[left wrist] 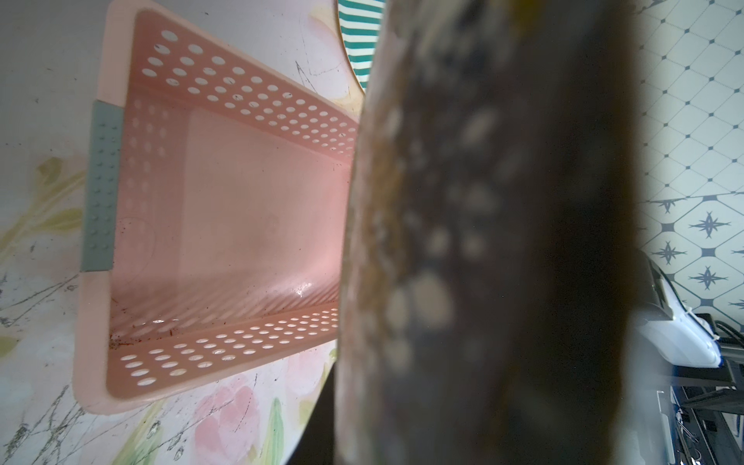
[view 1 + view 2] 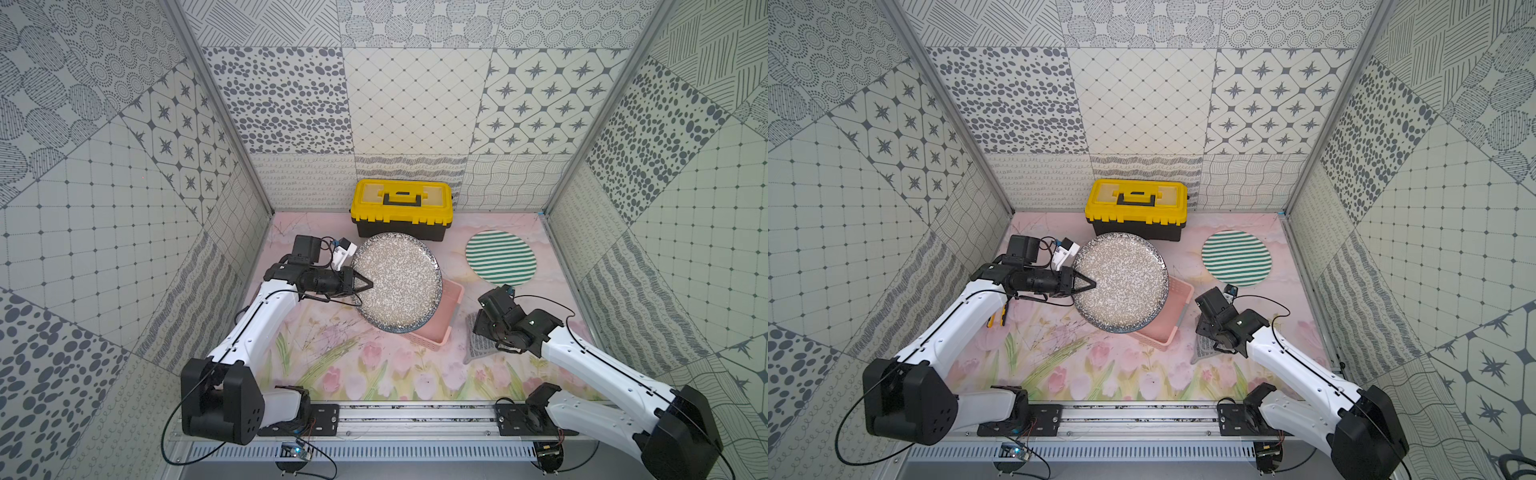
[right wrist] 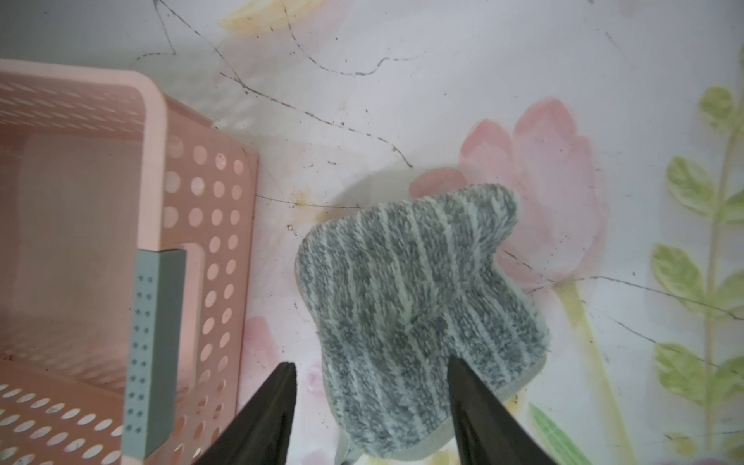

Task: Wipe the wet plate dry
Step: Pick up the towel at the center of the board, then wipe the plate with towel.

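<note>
Pressed up against the left wrist camera, the speckled plate is a dark blur that fills much of that view. In both top views the left gripper is clamped narrow on the plate's rim on the robot's left side. It holds the plate off the table with the pale speckled face turned up towards the camera. The plate overhangs the pink basket, whose perforated walls and grey handle pad show past the plate's edge in the left wrist view. Whether the plate touches the basket cannot be told.

On the robot's right, the right gripper points down with its jaws wide apart over the grey striped cloth. One black fingertip hangs over the cloth and the other sits just beside its edge, near the basket's rim. In both top views the cloth lies flat on the floral table, partly hidden under the right wrist and just beside the basket.

At the back wall a yellow toolbox stands closed, and a striped disc lies flat to the right of it, well apart from the cloth
</note>
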You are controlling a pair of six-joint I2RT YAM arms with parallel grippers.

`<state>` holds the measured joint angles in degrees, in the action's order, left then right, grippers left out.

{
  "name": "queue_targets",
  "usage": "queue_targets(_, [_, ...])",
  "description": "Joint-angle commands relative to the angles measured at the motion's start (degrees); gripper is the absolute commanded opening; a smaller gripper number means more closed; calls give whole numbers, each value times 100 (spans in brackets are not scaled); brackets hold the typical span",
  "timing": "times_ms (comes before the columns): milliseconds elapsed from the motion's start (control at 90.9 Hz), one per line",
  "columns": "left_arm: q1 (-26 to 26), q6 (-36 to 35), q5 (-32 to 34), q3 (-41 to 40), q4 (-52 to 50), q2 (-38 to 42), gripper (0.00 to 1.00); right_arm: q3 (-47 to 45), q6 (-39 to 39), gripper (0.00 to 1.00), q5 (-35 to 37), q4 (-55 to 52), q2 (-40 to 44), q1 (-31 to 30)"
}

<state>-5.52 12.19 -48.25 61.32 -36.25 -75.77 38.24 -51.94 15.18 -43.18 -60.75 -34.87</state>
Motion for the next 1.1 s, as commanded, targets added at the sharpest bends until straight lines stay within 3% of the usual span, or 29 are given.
queue_targets(0, [23,-132,-1453,74,993,63,0,-134,58,63,-103,596,-337,200])
queue_targets(154, [19,-131,-1453,51,1006,80,0,-174,162,59,-458,1177,-1007,516])
queue_targets(253, [22,-132,-1451,47,1009,99,0,-108,160,46,-449,1289,-1357,525])
queue_targets(429, [18,-80,-1457,26,1024,82,0,-155,67,0,-181,1267,-1276,526])
queue_targets(649, [17,-92,-1479,32,1024,85,0,-229,787,0,425,1125,640,524])
queue_targets(803, [14,-148,-1508,32,1024,80,0,92,1685,0,124,1385,1620,518])
queue_targets(946, [3,-208,-1605,25,1025,89,0,665,2146,0,-782,1999,1546,465])
queue_targets(1090, [-43,-376,-1830,21,891,112,0,1493,2250,0,-1296,2374,533,268])
